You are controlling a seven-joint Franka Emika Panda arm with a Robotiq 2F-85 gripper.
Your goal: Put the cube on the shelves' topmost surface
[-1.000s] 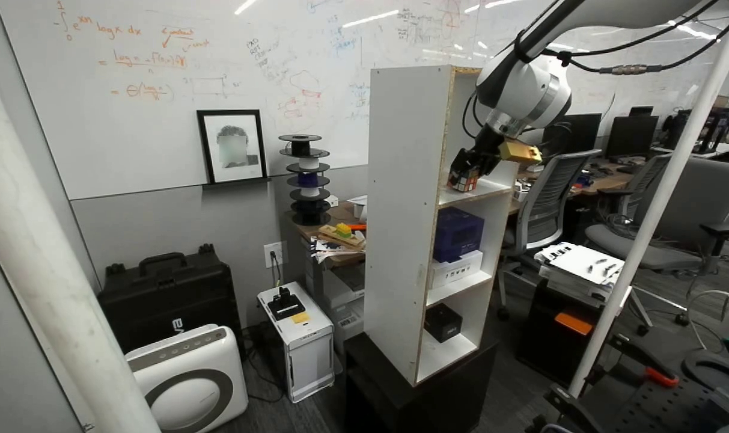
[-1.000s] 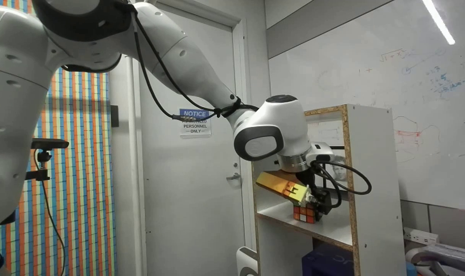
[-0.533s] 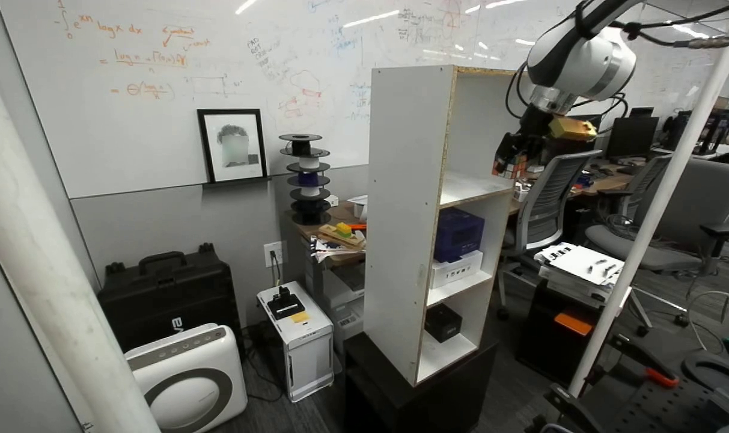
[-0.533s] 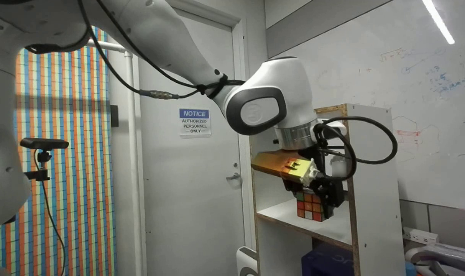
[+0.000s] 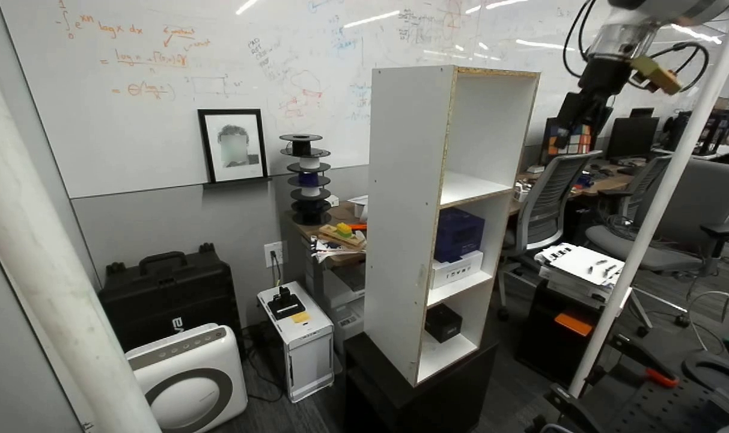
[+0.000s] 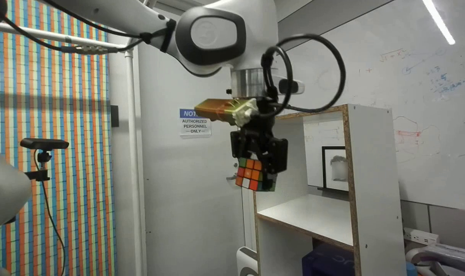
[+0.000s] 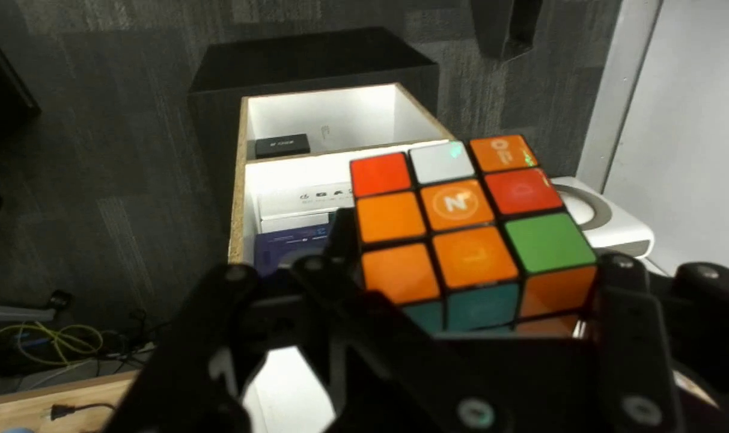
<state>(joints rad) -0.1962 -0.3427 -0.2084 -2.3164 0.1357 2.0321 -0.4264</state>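
Got the cube (image 6: 250, 174) pinched mid-air between the fingers (image 6: 279, 154), roughly mid-frame in an exterior view, with shelves (image 6: 376, 172) lower right.

White Panda forearm (image 6: 113, 17) slanting in from 10 o'clock in an exterior view, wrist (image 6: 260, 38) near 12 o'clock, Robotiq claw (image 6: 254, 164) hanging toward 6 o'clock, black fingers (image 6: 279, 155) clamped in a grip
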